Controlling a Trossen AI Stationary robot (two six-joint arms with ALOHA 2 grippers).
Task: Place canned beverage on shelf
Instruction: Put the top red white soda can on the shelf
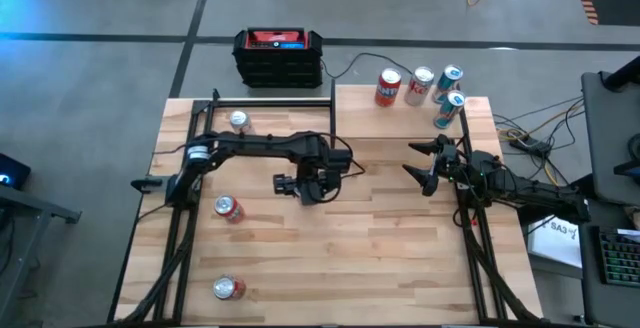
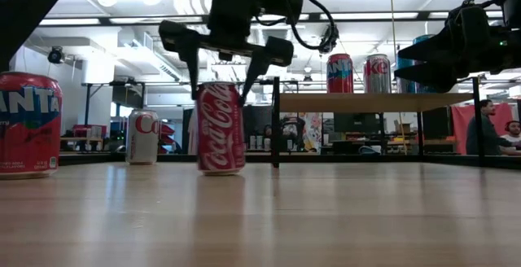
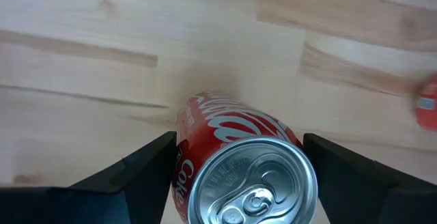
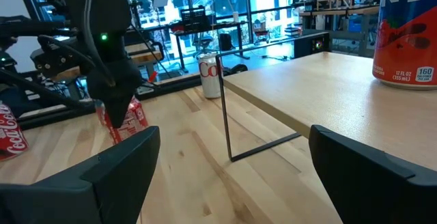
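High view: shelf (image 1: 400, 123) at one o'clock on the table (image 1: 380, 258), pale board on thin black posts. On the board, near its far edge, a red can (image 1: 388, 88), a silver can (image 1: 420, 86) and two blue cans (image 1: 452, 78) (image 1: 448, 110), all upright. Near the table's centre, left gripper (image 2: 220, 88) pointing straight down over the cola can (image 2: 221, 129). Low view: cola can upright on the tabletop, not on the shelf, just to the nine o'clock side of the shelf's nearest post. Fingers (image 2: 193, 67) pinched on the can's upper sides, one on each flank. Left wrist view: same can (image 3: 239, 169) seen from above, pull-tab top between the two dark fingers. Right gripper (image 1: 410, 160) at three o'clock from the centre, just off the shelf's near edge, fingers spread wide and holding nothing. Loose on the table's left side: a silver-topped can (image 1: 238, 121) at ten o'clock, a red one (image 1: 228, 208) at eight, another red one (image 1: 228, 288) at seven, well apart. Beyond the table at eleven o'clock, a black-and-red box (image 1: 278, 56) on the floor.
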